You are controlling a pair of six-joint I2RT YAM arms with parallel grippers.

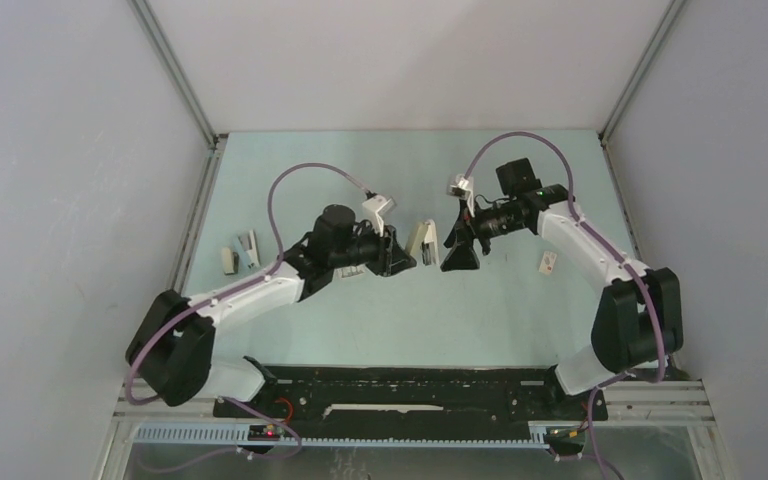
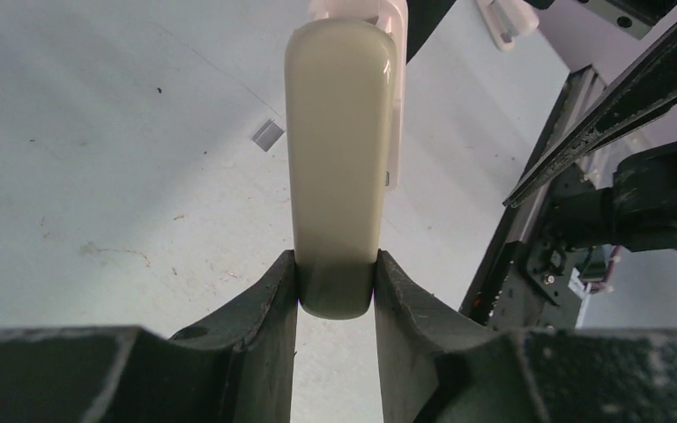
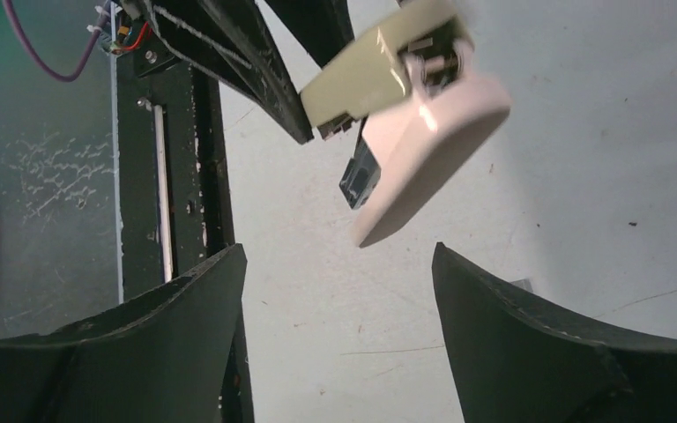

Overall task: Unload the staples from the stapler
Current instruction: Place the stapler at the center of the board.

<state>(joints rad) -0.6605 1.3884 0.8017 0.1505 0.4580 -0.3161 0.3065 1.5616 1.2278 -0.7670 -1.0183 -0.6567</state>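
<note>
Although the top view gives only a small pale shape near the middle of the bench (image 1: 290, 180), the stapler (image 1: 421, 240) is shown far more fully by the wrist views. In the left wrist view the stapler (image 2: 335, 159) is seen clamped by one rounded end between the two fingers (image 2: 260, 304) of the left gripper (image 2: 335, 275), with its cream back running straight away from the camera.

In the right wrist view it can be seen that the stapler (image 3: 423, 132) is hinged open, its two halves spread apart and a dark metal part exposed between them. There the right gripper (image 3: 339, 256) is seen with its jaws wide apart and nothing between them, the stapler lying just beyond the fingertips.

A small grey strip, taken for the staples (image 2: 267, 134), is seen lying flat on the bench beside the stapler in both wrist views.

From above, the left gripper (image 1: 407, 258) and the right gripper (image 1: 459, 258) are seen close together, a small white box (image 1: 548, 262) lies towards the right edge, and two small objects (image 1: 238, 254) lie near the left edge.
</note>
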